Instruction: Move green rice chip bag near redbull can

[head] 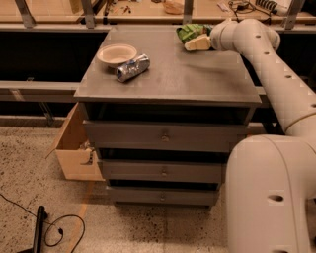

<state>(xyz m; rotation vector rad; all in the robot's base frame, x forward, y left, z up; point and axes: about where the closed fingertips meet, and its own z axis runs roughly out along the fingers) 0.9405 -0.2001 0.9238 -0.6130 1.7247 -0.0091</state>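
The green rice chip bag (189, 31) lies crumpled at the far right of the grey cabinet top (197, 79). My gripper (196, 44) is at the bag's near right edge, touching or just over it, with the cream arm reaching in from the right. The redbull can (132, 67), silver and blue, lies on its side at the left of the top. It sits right beside a cream-white bowl (117, 53), well apart from the bag.
The cabinet has three shut drawers (164, 136) below the top. An open cardboard box (74, 148) stands on the floor at its left. A black cable (59, 230) lies on the speckled floor. A wooden workbench (148, 10) runs behind.
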